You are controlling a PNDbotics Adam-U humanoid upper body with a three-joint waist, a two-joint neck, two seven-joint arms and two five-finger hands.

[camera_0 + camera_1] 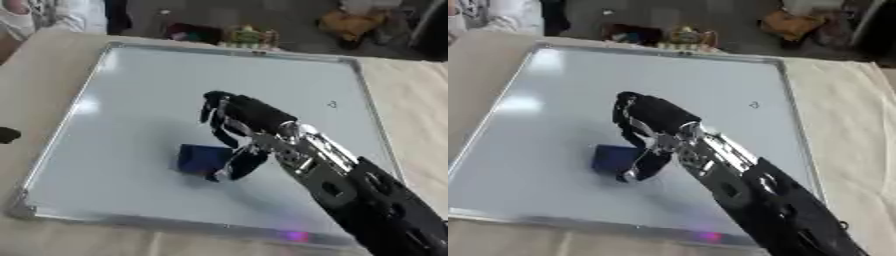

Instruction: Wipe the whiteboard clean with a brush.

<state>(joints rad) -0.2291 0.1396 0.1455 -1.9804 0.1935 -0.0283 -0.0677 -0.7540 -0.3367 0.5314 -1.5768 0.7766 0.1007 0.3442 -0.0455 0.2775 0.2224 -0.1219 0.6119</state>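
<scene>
Right robot hand comes in from the lower right, arm running back toward the near corner. Its fingers are curled down, and the thumb hooks in from the near side, toward a small dark-blue block, which we take to be the brush (eraser). The brush lies flat on the whiteboard, just below and to the left of the palm, the thumb tip at its right edge. We cannot confirm that the fingers on the far side touch it; we read the robot hand as closing on the brush, but the contact is not clear.

Left robot hand: not seen in either view.

The whiteboard surface around the robot hand looks mostly clean. One small dark mark sits to the right of the knuckles and a little farther away, near the board's right frame. The board lies on a beige-covered counter, and its near frame edge is below the forearm. A small dark object sits off the board, well to the left.

Judgement on the step in hand: we are at the grasp, or the start of the stroke. To do it well, we should:
- seat the brush squarely between thumb and fingers before moving;
- keep its face flat on the board;
- sweep right toward the mark without tipping the block;
- stop short of the frame.
</scene>
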